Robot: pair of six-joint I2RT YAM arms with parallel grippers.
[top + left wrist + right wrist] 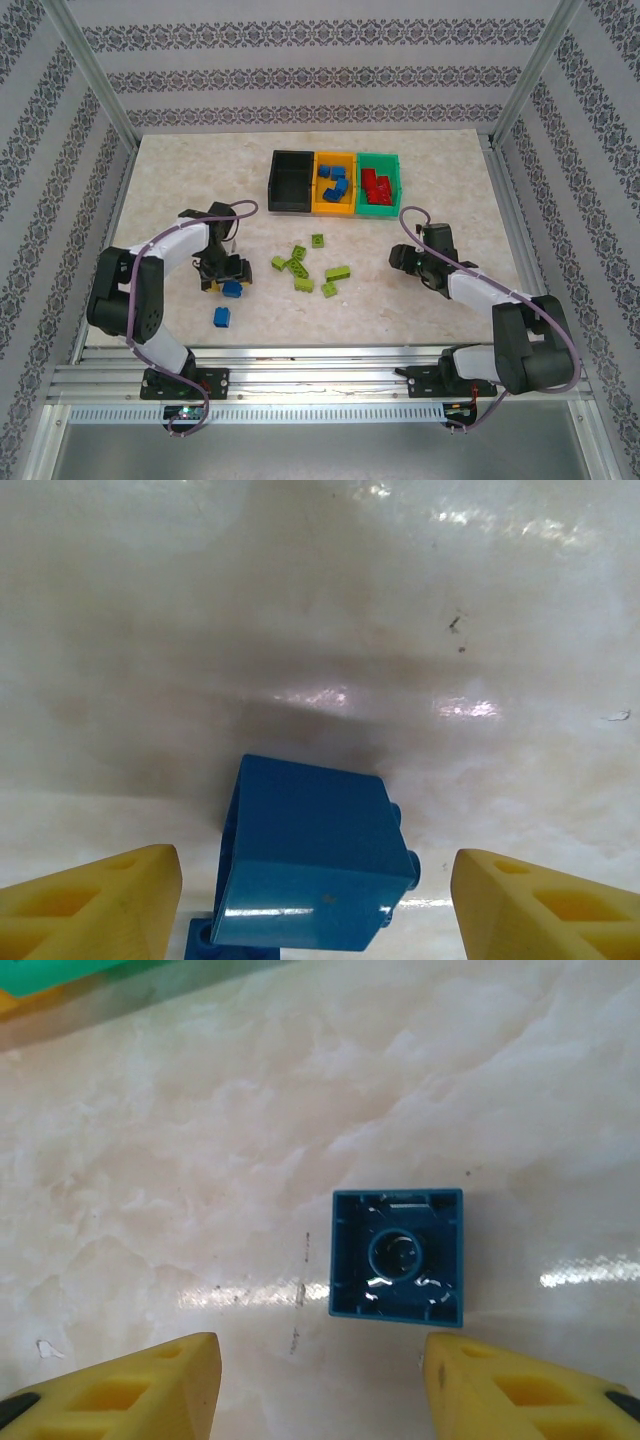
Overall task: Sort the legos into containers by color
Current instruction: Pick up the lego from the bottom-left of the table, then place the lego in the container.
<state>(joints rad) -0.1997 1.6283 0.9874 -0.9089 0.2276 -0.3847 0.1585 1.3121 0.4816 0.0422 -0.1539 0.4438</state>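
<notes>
Two grippers stand open: the left gripper (316, 885) straddles, without touching, a glossy blue brick (305, 840) lying on its side; the right gripper (320, 1365) faces a hollow upturned brick (397, 1257) on the marbled table (180, 1150). Lime bricks (303, 282) lie midtable; the orange bin (335, 211) holds blue, the green bin (378, 212) red.

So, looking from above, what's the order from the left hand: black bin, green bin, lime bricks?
From the left hand:
1. Lime bricks, loose, just to its right.
2. Black bin, left end of the row.
3. Green bin, right end, farthest.
</notes>
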